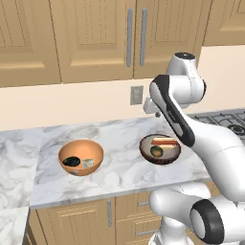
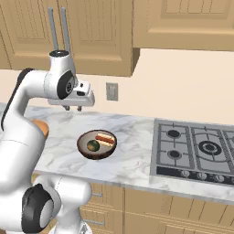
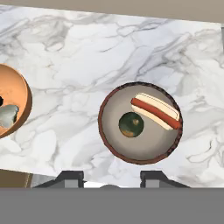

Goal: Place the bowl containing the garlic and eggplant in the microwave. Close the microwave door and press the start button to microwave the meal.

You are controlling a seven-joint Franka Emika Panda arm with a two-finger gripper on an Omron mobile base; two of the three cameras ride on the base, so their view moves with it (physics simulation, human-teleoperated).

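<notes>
Above the dark bowl (image 3: 140, 123) hangs the end effector (image 2: 73, 108), fingers apart, holding nothing; it might grab this wrong one; the orange bowl (image 1: 81, 157) sits beside it on the worktop (image 1: 119, 177).

- Evenly and brightly lit throughout, flat rendered look, no visible lamp.
- Soft, faint shadows only under the bowl (image 1: 81, 157) and the dark bowl (image 2: 96, 144) on the marble counter (image 1: 119, 177).
- No glare, no motion blur.
- Slightly coarse, pixelated edges; no edge distortion.
</notes>
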